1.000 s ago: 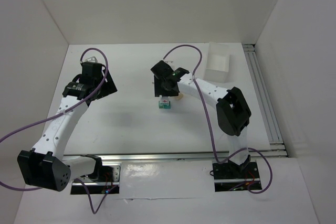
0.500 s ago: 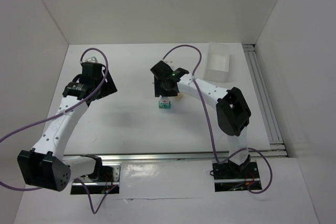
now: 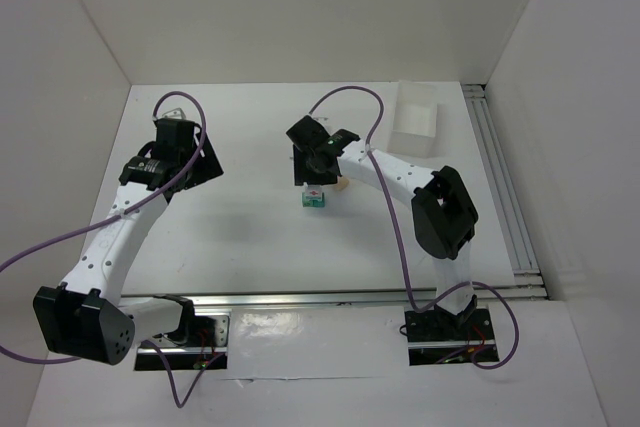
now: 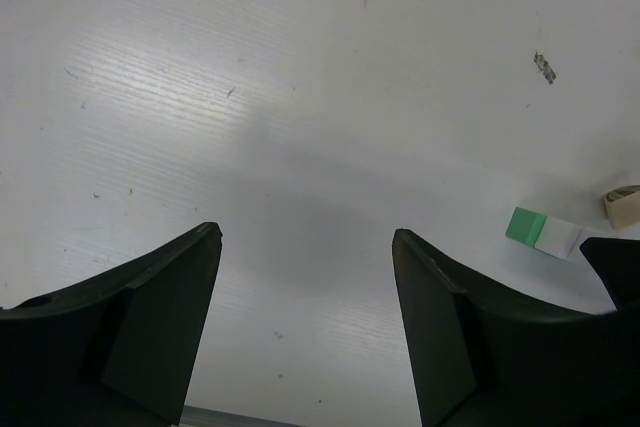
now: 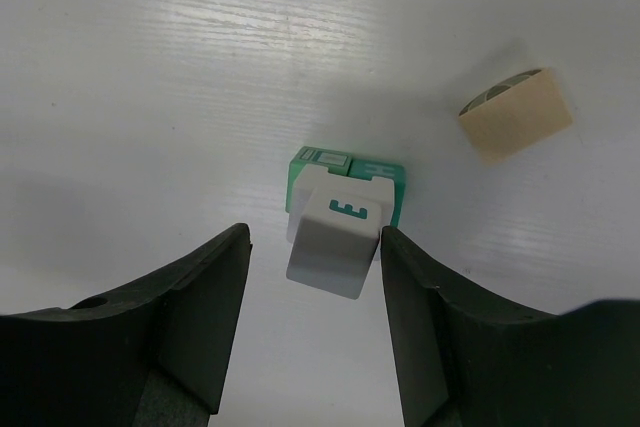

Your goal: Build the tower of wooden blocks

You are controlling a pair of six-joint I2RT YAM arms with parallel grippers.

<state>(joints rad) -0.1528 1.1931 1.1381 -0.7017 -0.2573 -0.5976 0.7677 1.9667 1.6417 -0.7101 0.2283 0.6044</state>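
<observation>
The wood block tower (image 5: 345, 192) stands mid-table: teal-green cubes (image 5: 385, 172) below and a white block with a teal letter E (image 5: 335, 232) on top. It also shows in the top view (image 3: 314, 197) and the left wrist view (image 4: 540, 230). The pale tan rounded piece (image 5: 515, 115) lies on the table beside the tower, not on it. My right gripper (image 5: 312, 237) is open, with its fingers on either side of the white block. My left gripper (image 4: 306, 235) is open and empty over bare table to the left.
A clear rectangular plastic tray (image 3: 416, 119) stands at the back right. A metal rail (image 3: 505, 187) runs along the table's right edge. White walls close in the table on the left, back and right.
</observation>
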